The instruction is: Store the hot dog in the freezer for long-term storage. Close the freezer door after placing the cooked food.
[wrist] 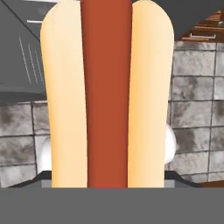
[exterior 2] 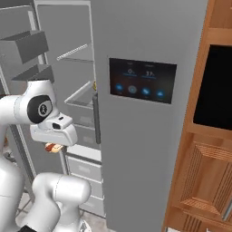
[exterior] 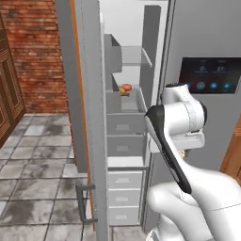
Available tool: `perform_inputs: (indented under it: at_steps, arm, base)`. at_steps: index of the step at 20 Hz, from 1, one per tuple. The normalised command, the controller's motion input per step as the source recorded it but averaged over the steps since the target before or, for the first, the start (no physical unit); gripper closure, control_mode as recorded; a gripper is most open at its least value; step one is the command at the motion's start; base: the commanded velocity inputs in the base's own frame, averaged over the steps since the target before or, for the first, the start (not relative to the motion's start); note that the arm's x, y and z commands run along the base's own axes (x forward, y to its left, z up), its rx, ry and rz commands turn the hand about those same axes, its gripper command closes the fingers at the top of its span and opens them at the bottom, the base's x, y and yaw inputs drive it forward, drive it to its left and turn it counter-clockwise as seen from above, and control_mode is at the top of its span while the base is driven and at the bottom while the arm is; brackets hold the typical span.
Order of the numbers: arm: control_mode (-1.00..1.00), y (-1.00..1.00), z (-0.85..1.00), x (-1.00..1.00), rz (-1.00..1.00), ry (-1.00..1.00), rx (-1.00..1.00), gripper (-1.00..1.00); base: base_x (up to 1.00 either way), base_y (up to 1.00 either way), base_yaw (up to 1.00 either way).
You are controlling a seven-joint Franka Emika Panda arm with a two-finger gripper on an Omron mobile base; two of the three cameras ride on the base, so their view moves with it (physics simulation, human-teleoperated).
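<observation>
Display panel [exterior 2: 142,80] digits perhaps unreadable.

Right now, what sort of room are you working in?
Most likely a home kitchen: a tall grey side-by-side fridge with its freezer standing open, wooden cabinets beside it, and a grey tiled floor.

Freezer door [exterior: 89,117] stands open, so the freezer [exterior: 129,70] can be entered from the front. A round orange-red item [exterior: 125,89] occupies one shelf; the shelf above is bare. Lower drawers [exterior: 124,195] are shut.
</observation>
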Motion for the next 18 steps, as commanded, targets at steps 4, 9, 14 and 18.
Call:
perform_inputs:
  at_steps: [4, 9, 14, 18]
  arm:
    - [1.0, 0.0, 0.0, 0.0, 0.0, 0.0, 0.0, 1.0]
    - [1.0, 0.0, 0.0, 0.0, 0.0, 0.0, 0.0, 1.0]
    - [1.0, 0.0, 0.0, 0.0, 0.0, 0.0, 0.0, 1.0]
    - [1.0, 0.0, 0.0, 0.0, 0.0, 0.0, 0.0, 1.0]
  base:
    - [0.36, 0.38, 0.0]
    - [0.4, 0.1, 0.05]
    - [0.33, 0.0, 0.07]
    - [0.12, 0.0, 0.06]
